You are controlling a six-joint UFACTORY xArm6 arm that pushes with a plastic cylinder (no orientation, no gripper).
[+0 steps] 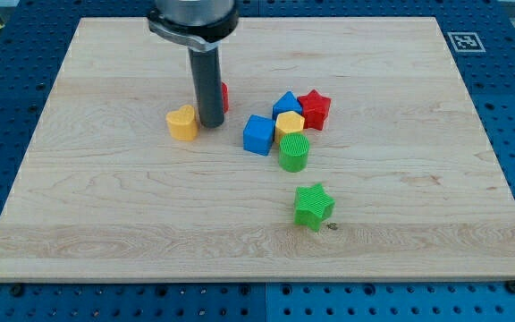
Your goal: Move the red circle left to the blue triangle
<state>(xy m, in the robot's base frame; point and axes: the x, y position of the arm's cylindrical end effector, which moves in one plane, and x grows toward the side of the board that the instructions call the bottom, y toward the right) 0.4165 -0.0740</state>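
My dark rod comes down from the view's top, and my tip (210,123) rests on the board. The red circle (224,96) is mostly hidden behind the rod; only a red sliver shows at the rod's right side. The blue triangle (286,103) lies to the right of it, in a cluster with a red star (315,108), a yellow hexagon (290,123) and a blue cube (258,134). My tip is just right of a yellow heart (182,122) and well left of the blue triangle.
A green cylinder (294,153) sits just below the cluster. A green star (313,205) lies lower, toward the view's bottom. The wooden board (105,215) ends on a blue perforated table; a marker tag (466,40) is at the top right corner.
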